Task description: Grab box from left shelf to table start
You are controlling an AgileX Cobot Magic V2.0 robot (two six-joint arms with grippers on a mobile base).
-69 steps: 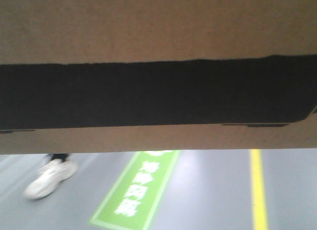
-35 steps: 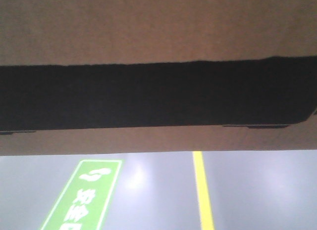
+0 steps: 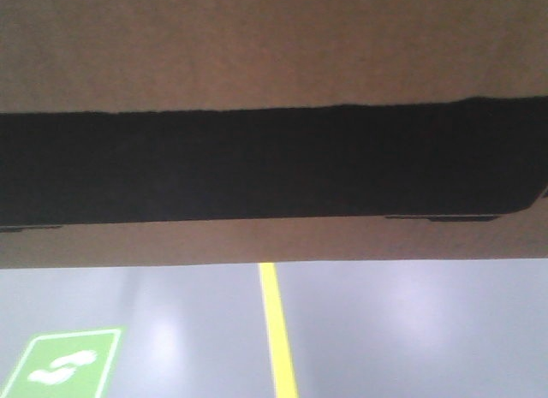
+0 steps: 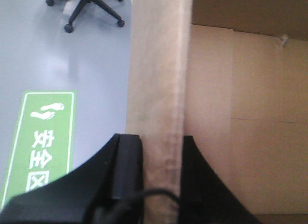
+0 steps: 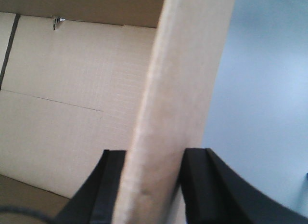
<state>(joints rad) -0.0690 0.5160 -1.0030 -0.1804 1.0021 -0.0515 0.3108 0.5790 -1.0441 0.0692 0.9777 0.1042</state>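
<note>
Left claw, left wrist view: the left gripper point(image 4: 161, 156) is closed down to the thickness of one upright wall of the box point(image 4: 159, 65), a black finger pressed on each face.
Around it: grey floor point(image 4: 72, 55) with a green floor sign point(image 4: 41, 137) and an office chair point(image 4: 86, 5) outside the wall, bare cardboard inside.
Right claw, right wrist view: the right gripper point(image 5: 156, 176) pinches another wall in the same way, narrowed to card thickness.
Box interior: the inner faces seen are plain and no contents show.
Front view: the box fills the upper frame, its black print point(image 3: 257, 167) running across as a band. Below its edge are only floor, a yellow line point(image 3: 276, 329) and part of the green floor sign.
Where the box is: carried between both arms, clear of the floor. Neither shelf nor table is in view.
Handling: probably light if empty as it looks. Corrugated card is stiff along its face, yet a single wall can crease or tear where it is pinched.
Where to hold: deep on both walls at matching height, keeping the carton level so neither wall takes the whole load.
</note>
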